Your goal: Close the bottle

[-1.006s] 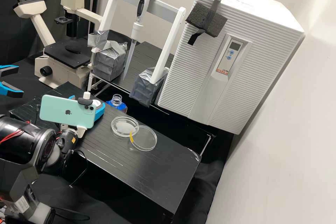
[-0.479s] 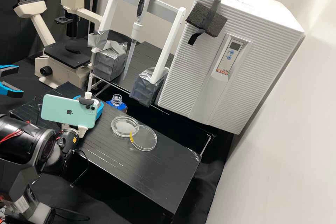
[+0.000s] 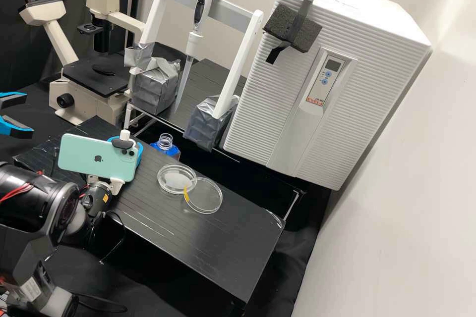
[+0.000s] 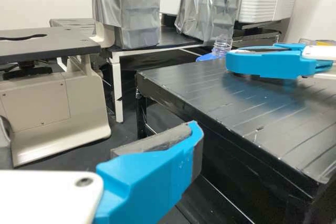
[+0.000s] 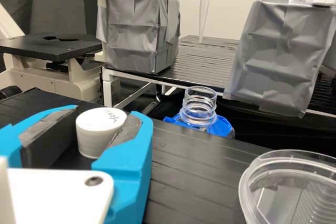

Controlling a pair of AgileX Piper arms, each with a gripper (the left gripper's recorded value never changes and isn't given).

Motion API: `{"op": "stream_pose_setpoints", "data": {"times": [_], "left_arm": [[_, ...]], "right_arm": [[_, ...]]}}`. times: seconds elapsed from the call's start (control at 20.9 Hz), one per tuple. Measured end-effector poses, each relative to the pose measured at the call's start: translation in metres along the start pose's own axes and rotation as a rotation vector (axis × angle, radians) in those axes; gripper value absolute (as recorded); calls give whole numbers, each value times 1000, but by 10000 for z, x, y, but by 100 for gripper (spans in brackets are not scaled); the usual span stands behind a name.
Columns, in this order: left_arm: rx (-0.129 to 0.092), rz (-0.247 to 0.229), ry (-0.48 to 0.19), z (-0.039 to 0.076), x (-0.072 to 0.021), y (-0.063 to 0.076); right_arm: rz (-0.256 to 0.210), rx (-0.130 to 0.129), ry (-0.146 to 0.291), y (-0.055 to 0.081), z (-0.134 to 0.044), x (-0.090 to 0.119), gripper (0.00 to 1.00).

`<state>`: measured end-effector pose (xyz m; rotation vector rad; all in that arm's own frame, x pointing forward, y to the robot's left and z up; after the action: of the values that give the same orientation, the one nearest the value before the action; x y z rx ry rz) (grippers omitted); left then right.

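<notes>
- Pinches a white cap (image 5: 100, 121) in the right pincer (image 5: 92, 134), blue fingers (image 5: 128, 148) pressed against two sides of it, just above the black surface (image 5: 199, 171) near its far edge.
- Shows the bottle (image 5: 199, 109) ahead of that pincer's tips, near but not touching, clear neck upright and uncapped, blue body below.
- Sets the bottle just past the surface's far edge, base hidden below that edge, beside a grey-wrapped block (image 5: 283, 51).
- Holds the left pincer (image 3: 10, 113) spread wide, off the surface's left corner, well apart from the bottle.
- Carries a clear dish (image 3: 176, 177) overlapped by another dish (image 3: 206, 198) mid-surface, nearer than the bottle.
</notes>
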<state>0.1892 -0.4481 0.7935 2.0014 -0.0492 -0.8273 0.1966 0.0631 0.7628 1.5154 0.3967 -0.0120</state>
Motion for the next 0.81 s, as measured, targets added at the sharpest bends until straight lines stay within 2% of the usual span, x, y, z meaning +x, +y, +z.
{"op": "stream_pose_setpoints", "data": {"times": [0.53, 0.81], "left_arm": [[1, -1, -2, 3, 2, -1], [2, -2, -8, 12, 8, -3]], "right_arm": [[12, -1, 11, 26, -25, -14, 0], [124, -12, 56, 274, -126, 43, 0]]}}
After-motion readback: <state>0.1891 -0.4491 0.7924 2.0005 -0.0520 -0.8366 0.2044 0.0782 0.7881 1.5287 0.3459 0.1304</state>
